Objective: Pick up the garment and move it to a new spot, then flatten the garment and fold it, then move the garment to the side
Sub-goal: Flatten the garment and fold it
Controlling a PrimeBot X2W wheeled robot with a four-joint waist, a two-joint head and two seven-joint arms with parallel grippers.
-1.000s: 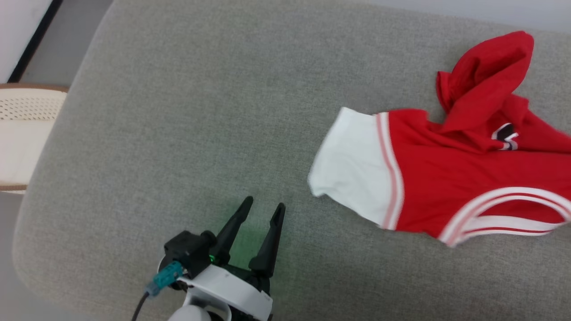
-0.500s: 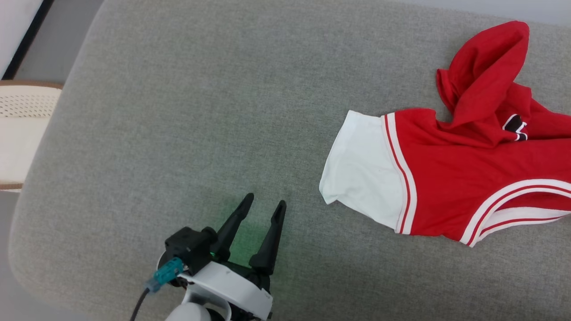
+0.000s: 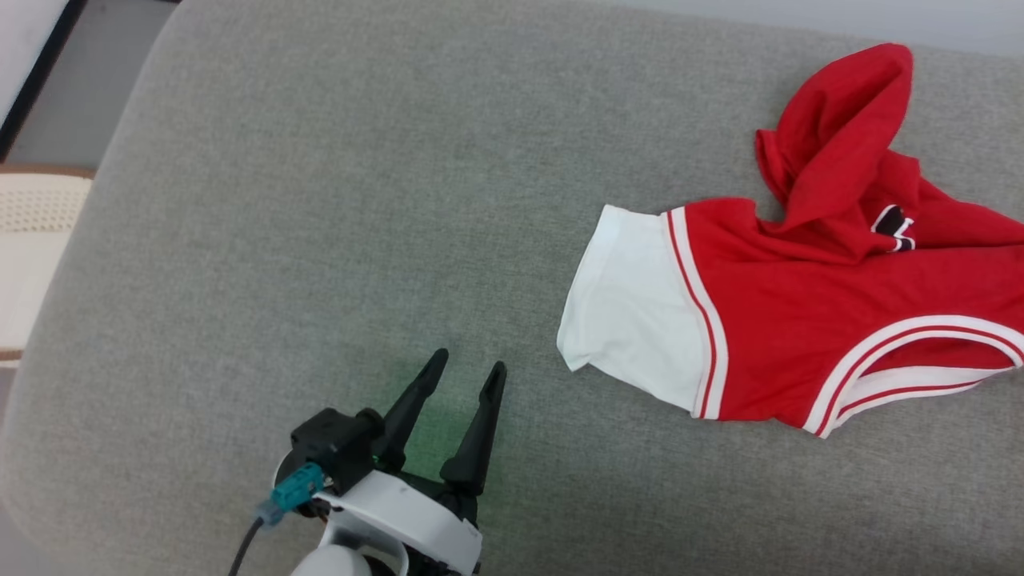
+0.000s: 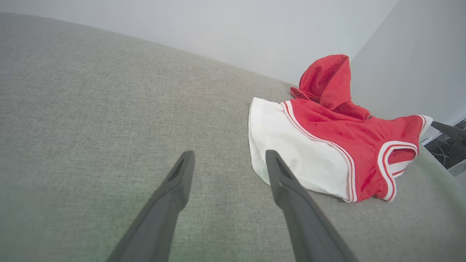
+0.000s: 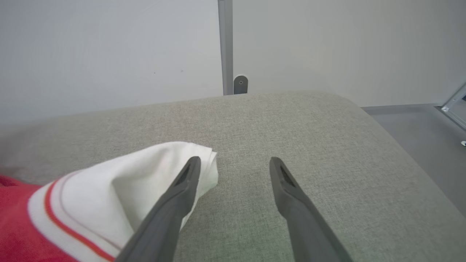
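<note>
Wide grey cushion (image 3: 320, 200) beneath both tools. Ahead and right of the left gripper (image 3: 468, 362), clear of it: the garment (image 3: 800, 320), rumpled, one red fold standing up, seemingly at its new spot, not yet flattened. Fingers spread apart, empty. Likewise the right gripper (image 5: 235, 160), spread and empty beside the white sleeve (image 5: 145, 174), probably ready to pull it flat.

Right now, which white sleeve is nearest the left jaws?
The sleeve spread flat at the shirt's left end, facing them. The other sleeve lies at the shirt's far right end.
</note>
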